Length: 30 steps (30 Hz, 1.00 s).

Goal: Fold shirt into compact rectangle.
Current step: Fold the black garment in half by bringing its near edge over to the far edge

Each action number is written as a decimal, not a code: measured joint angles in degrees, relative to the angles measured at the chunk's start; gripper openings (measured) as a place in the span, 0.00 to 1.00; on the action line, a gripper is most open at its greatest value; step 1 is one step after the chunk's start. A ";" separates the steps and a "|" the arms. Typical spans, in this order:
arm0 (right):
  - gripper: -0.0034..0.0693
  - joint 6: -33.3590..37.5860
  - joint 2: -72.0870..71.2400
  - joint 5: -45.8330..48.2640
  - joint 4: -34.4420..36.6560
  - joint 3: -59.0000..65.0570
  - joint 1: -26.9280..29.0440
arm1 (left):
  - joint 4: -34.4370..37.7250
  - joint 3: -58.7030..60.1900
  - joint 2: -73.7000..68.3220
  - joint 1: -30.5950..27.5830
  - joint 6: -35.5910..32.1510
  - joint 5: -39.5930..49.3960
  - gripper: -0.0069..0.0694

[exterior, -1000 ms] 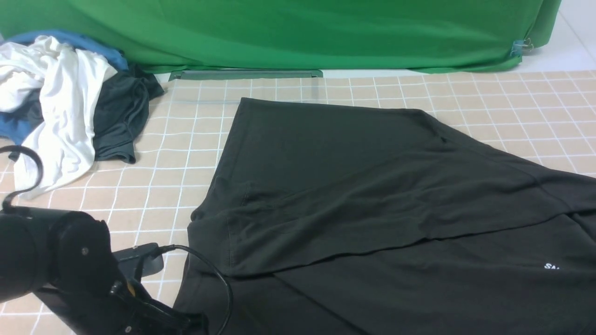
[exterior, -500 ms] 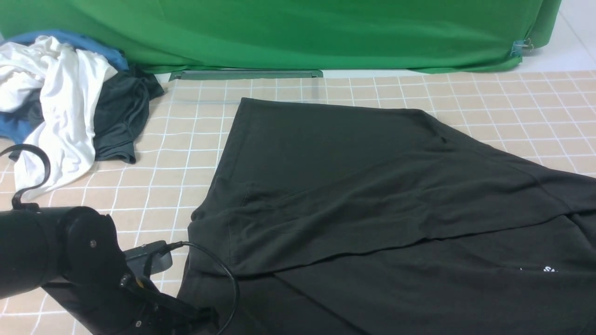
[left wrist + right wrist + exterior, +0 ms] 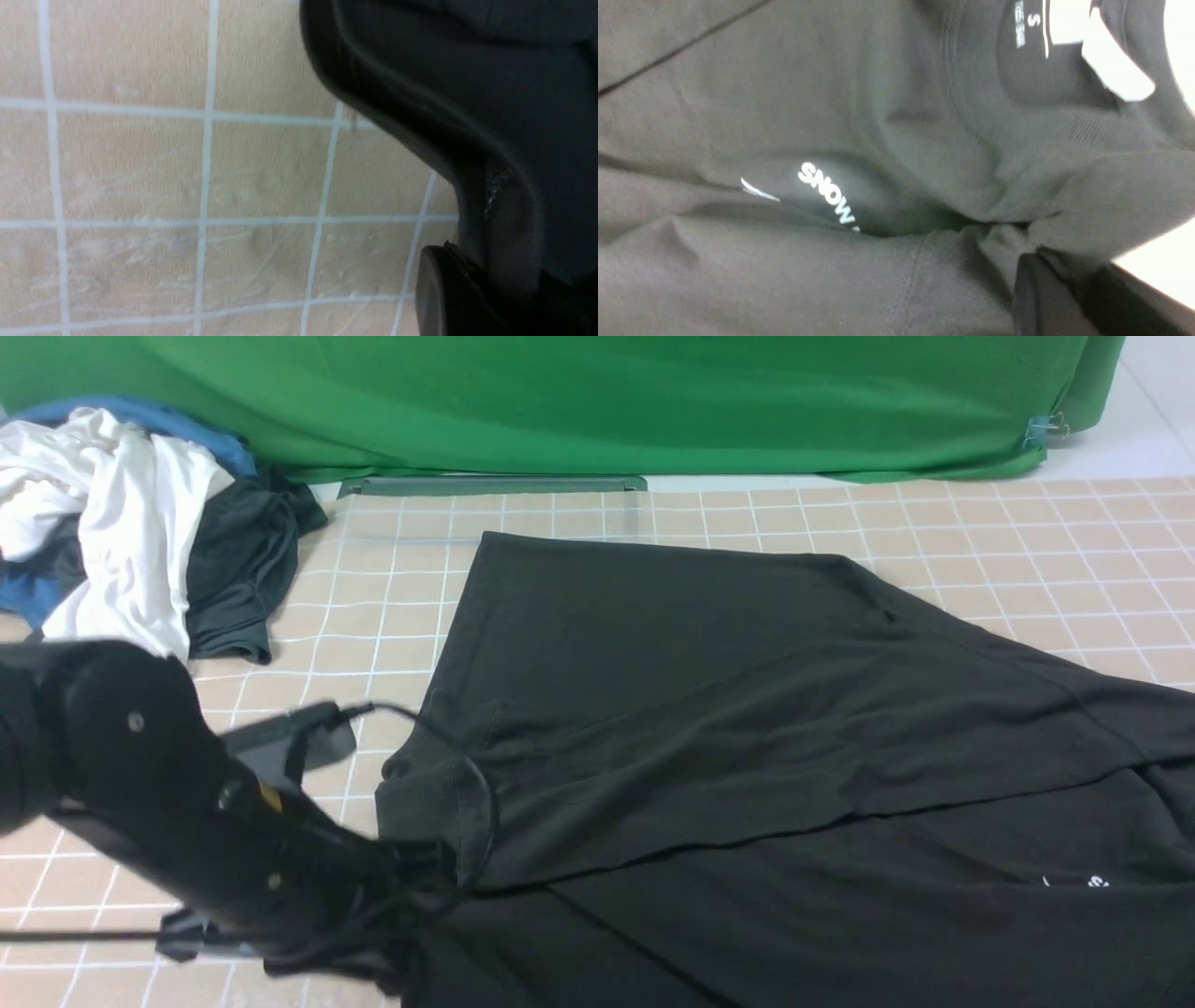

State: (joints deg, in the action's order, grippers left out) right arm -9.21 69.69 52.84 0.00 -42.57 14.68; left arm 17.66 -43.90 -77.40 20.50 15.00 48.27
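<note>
On the shirt [image 3: 747, 709]: left end effector [image 3: 425, 877], right end effector [image 3: 1041, 275] (both tight on cloth).

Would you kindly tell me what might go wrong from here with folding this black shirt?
The left pincer pinches only a hemmed edge of the shirt; it may slip out on lifting. The arm's cable loops over the folded-over cloth and might snag or drag it. The right pincer grips bunched cloth near the collar, so the fold may come out creased.
</note>
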 joint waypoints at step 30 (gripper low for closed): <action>0.10 -1.57 1.23 -18.25 0.00 0.00 0.00 | 5.80 -19.56 -14.98 -12.10 -5.47 -2.72 0.13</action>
State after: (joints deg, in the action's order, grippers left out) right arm -10.78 70.92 34.58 0.00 -42.57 14.68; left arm 23.46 -63.46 -92.38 8.40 9.53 45.55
